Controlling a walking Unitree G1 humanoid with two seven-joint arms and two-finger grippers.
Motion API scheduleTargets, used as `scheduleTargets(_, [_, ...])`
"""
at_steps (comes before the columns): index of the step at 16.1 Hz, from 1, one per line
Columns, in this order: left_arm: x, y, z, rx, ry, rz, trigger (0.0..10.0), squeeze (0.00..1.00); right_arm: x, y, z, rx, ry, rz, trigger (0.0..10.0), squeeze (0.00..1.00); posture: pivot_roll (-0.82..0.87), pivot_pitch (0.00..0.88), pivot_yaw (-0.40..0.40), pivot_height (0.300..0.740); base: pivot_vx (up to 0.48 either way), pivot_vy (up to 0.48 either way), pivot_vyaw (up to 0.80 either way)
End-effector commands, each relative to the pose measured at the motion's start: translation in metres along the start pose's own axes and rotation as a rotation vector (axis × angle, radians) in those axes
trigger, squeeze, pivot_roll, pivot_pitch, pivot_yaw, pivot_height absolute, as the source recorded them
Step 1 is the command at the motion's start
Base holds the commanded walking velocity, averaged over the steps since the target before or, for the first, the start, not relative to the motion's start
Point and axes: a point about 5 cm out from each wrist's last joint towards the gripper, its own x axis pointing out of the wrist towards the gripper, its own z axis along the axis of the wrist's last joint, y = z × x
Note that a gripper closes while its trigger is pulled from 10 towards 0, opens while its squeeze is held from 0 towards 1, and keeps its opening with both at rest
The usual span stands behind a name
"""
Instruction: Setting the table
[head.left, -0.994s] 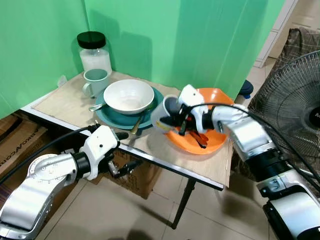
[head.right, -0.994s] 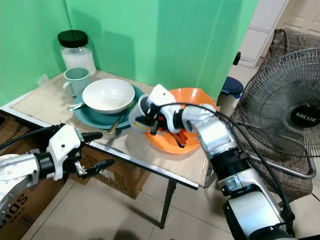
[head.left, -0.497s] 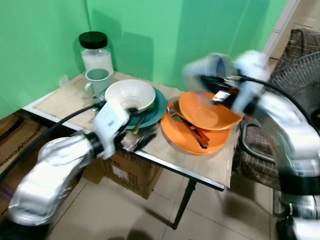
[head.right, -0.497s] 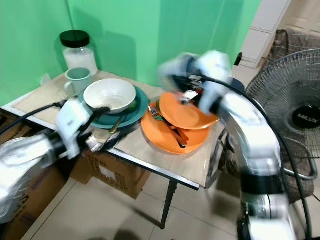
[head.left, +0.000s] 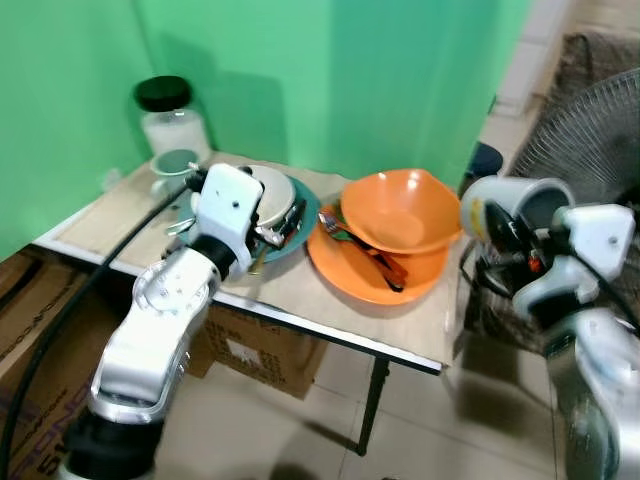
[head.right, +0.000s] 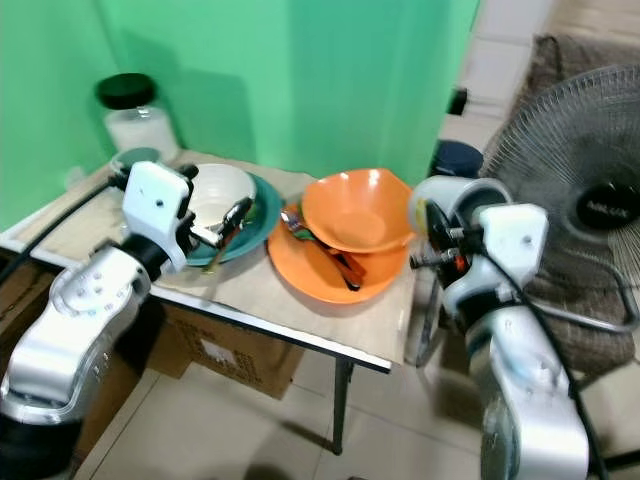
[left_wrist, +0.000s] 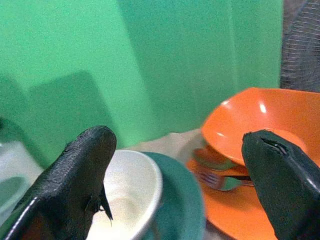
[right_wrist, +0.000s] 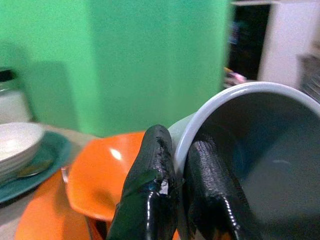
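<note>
My right gripper (right_wrist: 180, 195) is shut on the rim of a pale mug (head.left: 512, 203), one finger inside and one outside. It holds the mug on its side in the air, off the table's right edge. An orange bowl (head.left: 400, 208) rests tilted on an orange plate (head.left: 345, 278), with a fork (head.left: 340, 230) and other cutlery under it. My left gripper (left_wrist: 175, 175) is open above the table, at the white bowl (head.right: 212, 188) that sits on a teal plate (head.right: 264, 203).
A black-lidded jar (head.left: 165, 112) and a green mug (head.left: 170, 163) stand at the table's (head.left: 300, 300) back left corner. A standing fan (head.right: 585, 205) is close on the right. Cardboard boxes (head.left: 265, 345) sit under the table. A green screen backs the scene.
My right gripper has swung the mug from over the orange dishes out past the table's right edge. My left arm has risen from below the table's edge to the white bowl.
</note>
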Motion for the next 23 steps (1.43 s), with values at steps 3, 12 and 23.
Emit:
scheduleTargets(3, [0.002,-0.008,0.002,0.006,-0.018,0.003,10.0,0.00,-0.004,0.003,0.009,0.021,-0.048,-0.068,10.0,0.00,-0.05,0.000,0.020,0.740,0.000,0.000,-0.76])
scheduleTargets(12, [0.001,0.023,0.001,-0.013,0.001,0.160,10.0,0.00,0.010,0.013,0.001,0.077,-0.006,-0.083,10.0,0.00,-0.03,0.000,0.006,0.740,0.000,0.000,-0.77])
scheduleTargets(23, [0.000,0.029,-0.006,-0.048,0.023,0.274,10.0,0.00,0.019,0.006,-0.004,0.009,0.059,-0.104,10.0,0.00,-0.01,0.000,-0.045,0.740,0.000,0.000,-0.76])
